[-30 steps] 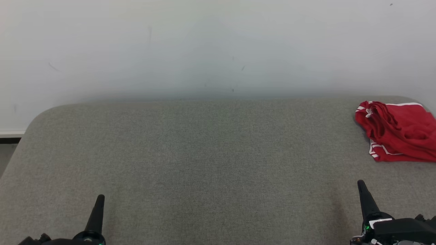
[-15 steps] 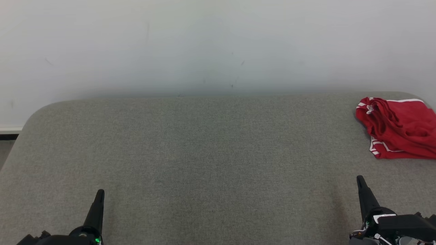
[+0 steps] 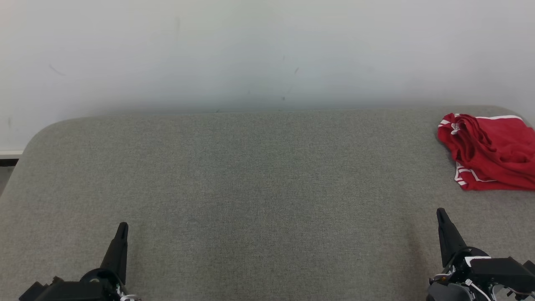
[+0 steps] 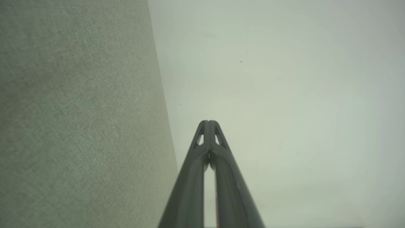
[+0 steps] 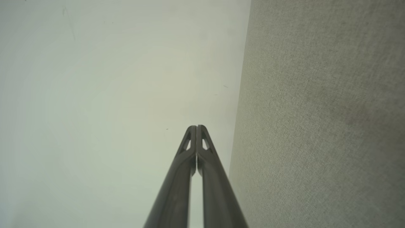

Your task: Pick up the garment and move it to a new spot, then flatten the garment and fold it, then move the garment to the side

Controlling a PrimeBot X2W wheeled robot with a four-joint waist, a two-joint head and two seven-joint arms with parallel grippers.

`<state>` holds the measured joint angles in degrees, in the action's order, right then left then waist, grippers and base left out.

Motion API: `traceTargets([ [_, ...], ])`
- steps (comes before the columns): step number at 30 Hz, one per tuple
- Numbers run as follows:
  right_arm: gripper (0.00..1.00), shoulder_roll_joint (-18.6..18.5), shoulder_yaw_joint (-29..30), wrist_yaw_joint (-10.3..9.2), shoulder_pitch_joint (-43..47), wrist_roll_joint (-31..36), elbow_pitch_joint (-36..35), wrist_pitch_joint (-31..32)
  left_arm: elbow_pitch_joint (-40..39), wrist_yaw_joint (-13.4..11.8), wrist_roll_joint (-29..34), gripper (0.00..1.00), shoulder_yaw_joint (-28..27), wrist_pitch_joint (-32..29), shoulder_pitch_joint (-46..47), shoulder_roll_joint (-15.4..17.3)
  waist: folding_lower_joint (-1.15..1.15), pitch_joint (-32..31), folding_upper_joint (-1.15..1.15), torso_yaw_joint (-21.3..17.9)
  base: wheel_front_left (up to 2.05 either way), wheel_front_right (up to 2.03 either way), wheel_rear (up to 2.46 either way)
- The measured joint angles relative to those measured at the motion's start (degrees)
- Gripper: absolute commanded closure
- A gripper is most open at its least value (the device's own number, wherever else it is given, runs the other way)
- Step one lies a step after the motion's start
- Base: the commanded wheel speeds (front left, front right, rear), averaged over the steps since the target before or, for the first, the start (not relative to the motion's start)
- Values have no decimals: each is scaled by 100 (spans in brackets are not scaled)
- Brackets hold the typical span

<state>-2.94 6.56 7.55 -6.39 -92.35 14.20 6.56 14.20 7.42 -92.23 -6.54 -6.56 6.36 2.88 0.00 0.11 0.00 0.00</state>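
The garment (image 3: pixel 491 152) is a crumpled red piece with white stripes, lying at the far right of the grey fabric surface (image 3: pixel 259 179) and cut off by the head view's right edge. My left gripper (image 3: pixel 122 228) is at the lower left, shut and empty, far from the garment. My right gripper (image 3: pixel 440 213) sits at the lower right, shut and empty, a short way in front of the garment. In the left wrist view the left gripper (image 4: pixel 208 122) has its tips pressed together. The right gripper (image 5: pixel 196 126) looks the same in the right wrist view.
A pale wall (image 3: pixel 267 54) rises right behind the grey surface. The surface's rounded left corner (image 3: pixel 39 138) drops off to a strip of floor and baseboard (image 3: pixel 8 156). Both wrist views look along the surface toward the wall.
The whole head view has shifted, so the surface, garment and both grippers sit a little higher in it than a second ago. Both grippers stay shut; the garment has not moved on the surface.
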Motion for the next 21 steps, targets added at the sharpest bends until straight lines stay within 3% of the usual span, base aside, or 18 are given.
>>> traceTargets([
  [21,100,1,2,0,-3,0,1,0,1,0,0,100,0,1,0,0,0,0,0,0,0,0,0],
])
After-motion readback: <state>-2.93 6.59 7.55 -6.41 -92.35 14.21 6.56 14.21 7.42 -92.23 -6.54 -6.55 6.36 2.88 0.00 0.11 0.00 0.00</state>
